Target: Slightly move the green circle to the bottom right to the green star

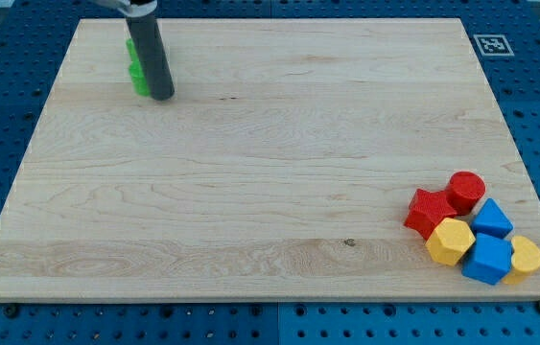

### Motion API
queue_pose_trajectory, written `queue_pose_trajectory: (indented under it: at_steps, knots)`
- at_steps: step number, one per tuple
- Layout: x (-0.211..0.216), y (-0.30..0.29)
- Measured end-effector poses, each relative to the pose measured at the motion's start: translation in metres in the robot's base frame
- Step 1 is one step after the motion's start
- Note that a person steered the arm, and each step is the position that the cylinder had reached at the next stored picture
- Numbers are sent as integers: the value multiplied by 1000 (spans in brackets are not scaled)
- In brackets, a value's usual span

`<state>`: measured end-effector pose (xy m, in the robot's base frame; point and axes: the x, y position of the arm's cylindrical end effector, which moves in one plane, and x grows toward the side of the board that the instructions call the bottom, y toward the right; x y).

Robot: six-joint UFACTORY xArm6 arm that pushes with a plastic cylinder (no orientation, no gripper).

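Item: table (pixel 250 192), pale wood, carrying all things listed; taken as the landmark for every place below.

Item: my tip (pixel 162 97), lower end of my dark rod, near the table's upper left corner. I have no jaws, so there is nothing to open, close or grip with; I only push.

Item: green pieces (pixel 138 72), just beside the rod on its left, mostly hidden behind it. Only a narrow strip of green shows. I cannot tell circle from star here, nor whether I see one block or two, nor whether my tip touches them.

Item: cluster at the table's lower right corner, well apart from my tip: red star-like block (pixel 430 212), red cylinder (pixel 466 190), two blue blocks (pixel 491 218) (pixel 487 260), two yellow blocks (pixel 450 240) (pixel 525 257), packed touching one another.

Judgement: my tip sits close by the green pieces because the task concerns them alone. The circle is to go slightly to the star's lower right, so only a short, gentle push is called for; too much would carry it off.
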<state>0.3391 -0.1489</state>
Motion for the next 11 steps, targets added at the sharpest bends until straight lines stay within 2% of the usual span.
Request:
queue_pose_trajectory:
  at_steps: [1,2,3,5,7,9,10,11]
  knots:
    - [-11,0]
    - [17,-2]
    - [35,-28]
    - [-16,-80]
    - [-48,-83]
    - [8,-86]
    - [11,-61]
    - [-15,-54]
